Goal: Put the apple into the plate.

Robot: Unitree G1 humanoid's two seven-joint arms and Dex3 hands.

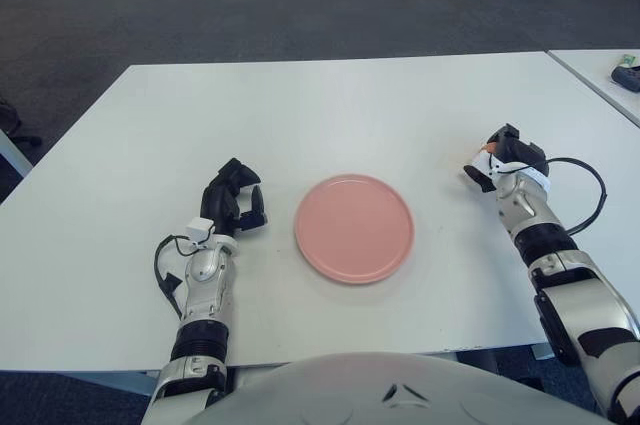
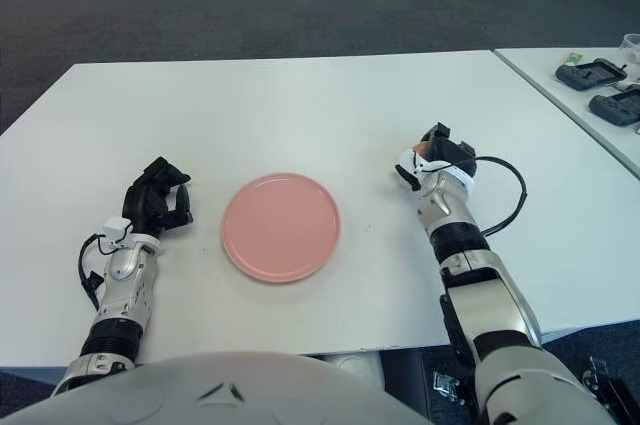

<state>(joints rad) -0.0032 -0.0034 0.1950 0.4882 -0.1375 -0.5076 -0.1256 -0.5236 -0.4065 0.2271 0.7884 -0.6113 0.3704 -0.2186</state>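
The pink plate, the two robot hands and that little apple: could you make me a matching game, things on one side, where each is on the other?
Things:
1. plate
2. apple
3. left hand
4. right hand

Places or states:
A. left of the plate, holding nothing
B. middle of the white table, nothing on it
C. right of the plate, fingers around the fruit
D. mostly hidden inside a hand

Pairs: 1-B, 2-D, 3-A, 4-C
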